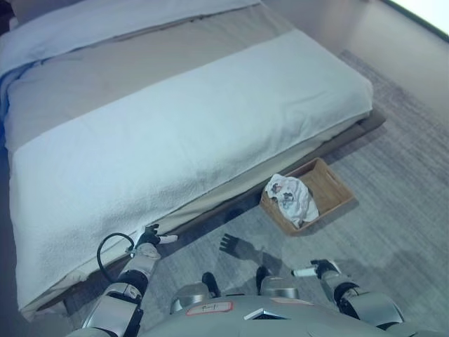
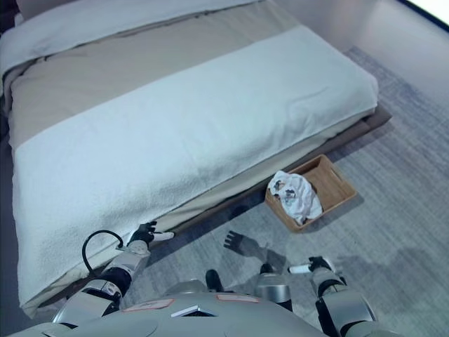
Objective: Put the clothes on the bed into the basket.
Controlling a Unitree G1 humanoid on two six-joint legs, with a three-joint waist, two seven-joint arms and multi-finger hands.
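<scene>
The white garment [image 1: 293,197] lay bunched at the left end of the basket [image 1: 330,184] on the floor beside the bed [image 1: 175,133], nearer the right hand [image 1: 316,269]. Both hands, left hand [image 1: 151,237] included, hung low with relaxed fingers, holding nothing.

Grey carpet [image 1: 393,210] beside low dark platform [image 1: 365,128]; pale wall [image 1: 365,28] beyond.

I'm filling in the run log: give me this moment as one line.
bed: no clothes seen | basket: on floor by bed, holds white garment | left hand: low at bed edge, empty | right hand: low, empty
</scene>
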